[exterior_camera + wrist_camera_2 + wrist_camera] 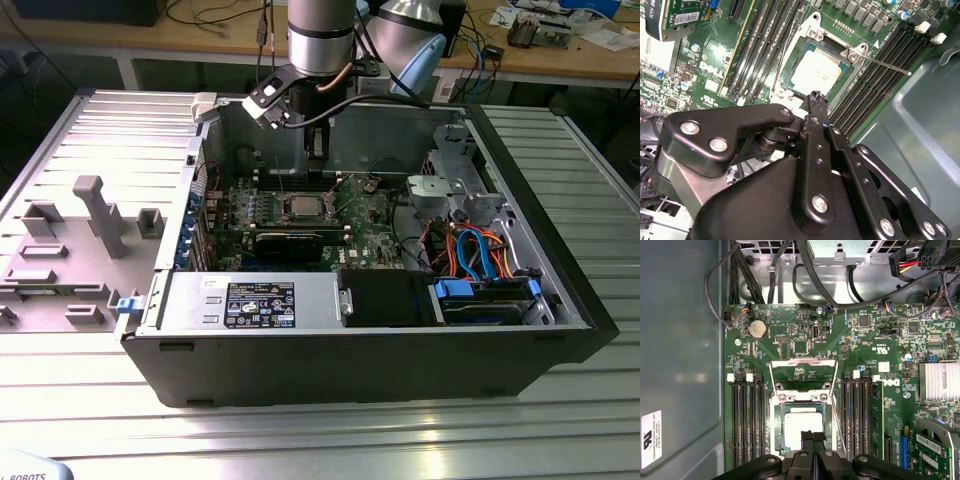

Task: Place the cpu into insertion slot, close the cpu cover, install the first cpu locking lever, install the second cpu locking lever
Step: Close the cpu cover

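Down inside the open computer case (370,365), the black, bolted gripper (813,435) hangs close over the cpu (802,421). Its two narrow fingers are pressed together with nothing between them. The cpu, a flat square with a dull silvery top and a green edge, lies in the insertion slot (829,416). The cpu cover (802,362), a thin bright metal frame with a square window, stands tipped up off the socket. A slim steel locking lever (885,65) juts out over the long black memory slots (747,420). A white label (651,439) with dark print sits on the smooth grey wall.
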Available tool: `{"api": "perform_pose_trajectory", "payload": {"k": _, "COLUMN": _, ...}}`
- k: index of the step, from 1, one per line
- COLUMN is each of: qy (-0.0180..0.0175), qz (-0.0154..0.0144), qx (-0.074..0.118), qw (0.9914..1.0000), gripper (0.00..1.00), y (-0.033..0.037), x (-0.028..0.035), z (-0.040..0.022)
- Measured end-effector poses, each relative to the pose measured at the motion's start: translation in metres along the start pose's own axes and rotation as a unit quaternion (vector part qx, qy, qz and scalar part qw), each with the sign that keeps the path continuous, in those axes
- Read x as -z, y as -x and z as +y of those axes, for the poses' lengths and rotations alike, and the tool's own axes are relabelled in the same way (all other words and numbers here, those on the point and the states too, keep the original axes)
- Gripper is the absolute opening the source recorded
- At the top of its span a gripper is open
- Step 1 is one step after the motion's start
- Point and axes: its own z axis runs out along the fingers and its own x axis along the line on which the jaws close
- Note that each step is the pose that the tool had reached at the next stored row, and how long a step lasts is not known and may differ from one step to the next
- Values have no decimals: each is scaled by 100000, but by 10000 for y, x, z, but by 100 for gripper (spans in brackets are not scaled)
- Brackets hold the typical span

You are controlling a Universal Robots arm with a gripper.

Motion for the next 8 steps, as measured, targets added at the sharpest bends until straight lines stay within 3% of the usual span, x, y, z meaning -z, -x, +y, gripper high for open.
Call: {"api": "perform_pose_trajectory", "payload": {"k": 8, "qy": 1, "qz": 1, "qx": -4, "qw": 100000, "gripper": 11, "y": -1, "x": -1, "z": 32}}
